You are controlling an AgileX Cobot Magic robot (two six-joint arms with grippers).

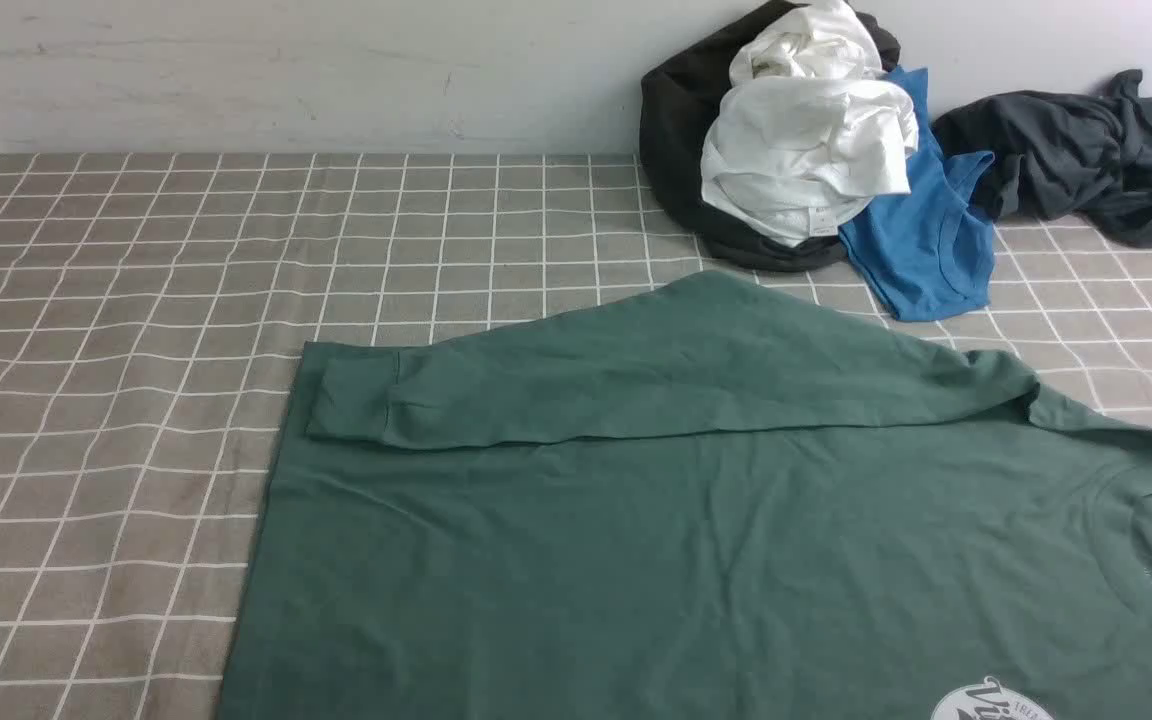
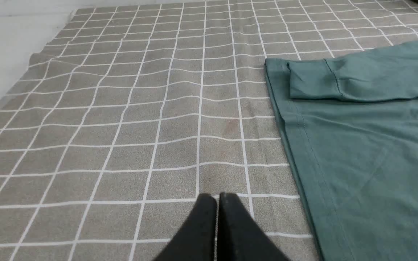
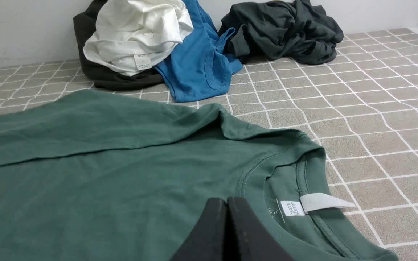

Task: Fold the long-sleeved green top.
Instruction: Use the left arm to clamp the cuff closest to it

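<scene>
The green long-sleeved top [image 1: 576, 540] lies spread on the worktop [image 1: 136, 300], which bears a grey covering with a white grid; its neck opening [image 3: 285, 188] is toward the robot's right and its hem toward the robot's left; the far sleeve [image 1: 636, 370] is folded over the body, its cuff [image 1: 351, 398] lying near the far hem corner; the near part of the garment runs out of the front view, so the other sleeve cannot be made out. A white tag [image 3: 325, 202] and a smaller printed label [image 3: 292, 208] show at the neck; a white round logo [image 1: 991, 700] is partly visible on the chest. Beyond the top, near the wall, rests a heap comprising a black cloth [image 1: 676, 130], a white cloth [image 1: 806, 150] upon it, and a bright blue garment [image 1: 926, 230] beside them; a dark grey-black garment [image 1: 1076, 150] lies next to the blue one. The left jaws [image 2: 218, 197] are closed together, with nothing visible between them; the right jaws [image 3: 227, 201] are likewise closed and hold nothing visible; no container is in view.
</scene>
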